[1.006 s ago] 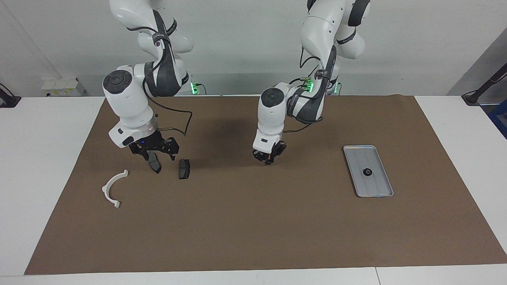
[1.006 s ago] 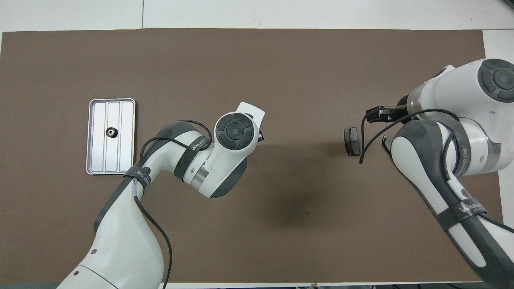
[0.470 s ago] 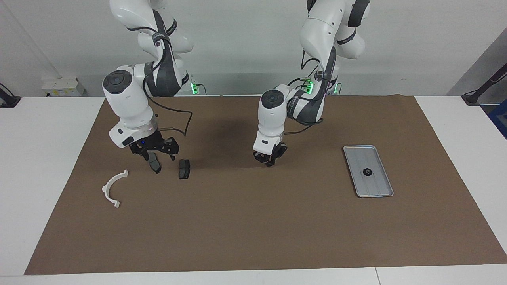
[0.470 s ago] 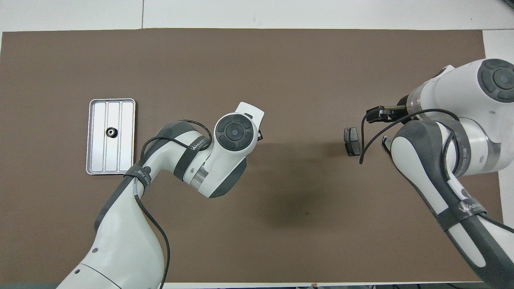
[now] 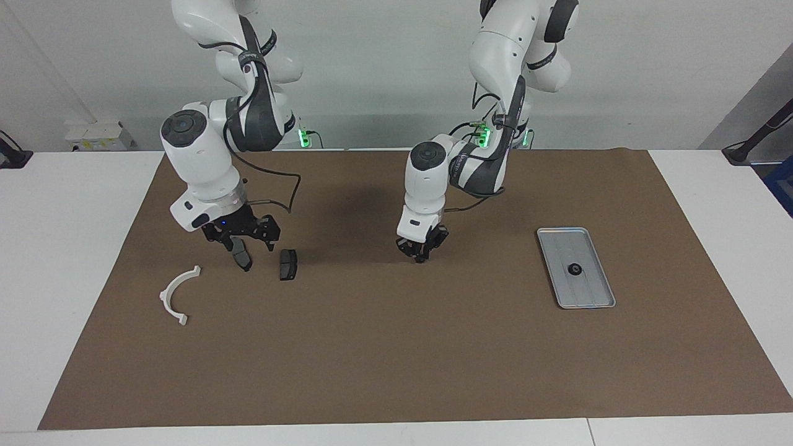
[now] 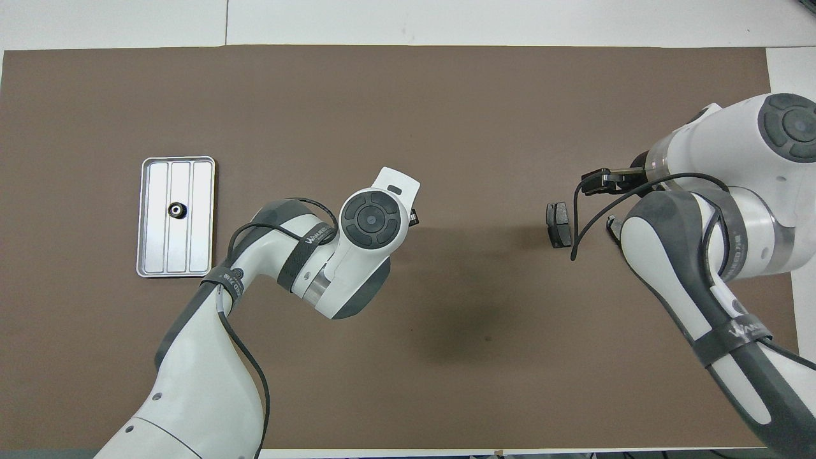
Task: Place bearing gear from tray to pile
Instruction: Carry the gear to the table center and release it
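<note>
While the small black round bearing gear (image 5: 574,269) lies in the flat rectangular silver-grey metal tray with raised rim and lengthwise ridges (image 5: 599,296) at the left arm's end of the tabletop, neither gripper is near it. Left gripper (image 5: 422,251) hangs low over bare brown mat (image 5: 396,347) at mid-table, well apart from the tray; whether its fingers are parted or closed, I cannot tell. Right gripper (image 5: 243,243) is well above the pile, its fingers wide open over one dark grey brake-pad-like piece (image 5: 241,255). Second dark grey pad (image 5: 287,264) lies flat just beside it. White semicircular plastic bracket (image 5: 178,295) lies farther from the robots, toward the right arm's end.
</note>
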Action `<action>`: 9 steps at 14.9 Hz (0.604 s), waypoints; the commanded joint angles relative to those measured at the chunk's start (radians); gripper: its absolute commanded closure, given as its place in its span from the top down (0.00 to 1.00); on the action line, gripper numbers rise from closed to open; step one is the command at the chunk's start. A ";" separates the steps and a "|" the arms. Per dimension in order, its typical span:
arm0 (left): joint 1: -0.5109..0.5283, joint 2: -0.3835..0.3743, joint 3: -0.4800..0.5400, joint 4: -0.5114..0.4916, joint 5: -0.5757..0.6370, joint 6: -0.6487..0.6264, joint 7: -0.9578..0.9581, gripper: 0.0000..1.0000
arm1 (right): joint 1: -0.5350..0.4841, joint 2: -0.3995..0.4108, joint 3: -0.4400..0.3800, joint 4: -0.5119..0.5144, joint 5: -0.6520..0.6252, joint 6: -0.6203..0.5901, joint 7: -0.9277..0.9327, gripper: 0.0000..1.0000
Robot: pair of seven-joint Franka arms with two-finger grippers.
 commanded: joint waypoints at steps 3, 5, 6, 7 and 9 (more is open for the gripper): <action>-0.019 -0.019 0.016 -0.031 0.025 0.034 -0.026 0.91 | 0.000 0.000 0.000 -0.005 0.028 -0.003 0.008 1.00; -0.013 -0.019 0.017 -0.022 0.025 0.023 -0.024 0.93 | 0.000 0.000 0.000 -0.005 0.026 -0.005 0.008 1.00; -0.002 -0.019 0.019 -0.007 0.027 0.008 -0.017 0.93 | 0.000 0.000 0.000 -0.005 0.028 -0.005 0.008 1.00; 0.019 -0.020 0.023 0.013 0.033 -0.020 0.003 0.93 | 0.000 0.000 0.000 -0.005 0.028 -0.006 0.008 1.00; 0.119 -0.063 0.032 0.022 0.051 -0.046 0.133 0.93 | 0.000 -0.002 0.000 -0.005 0.028 -0.005 0.009 1.00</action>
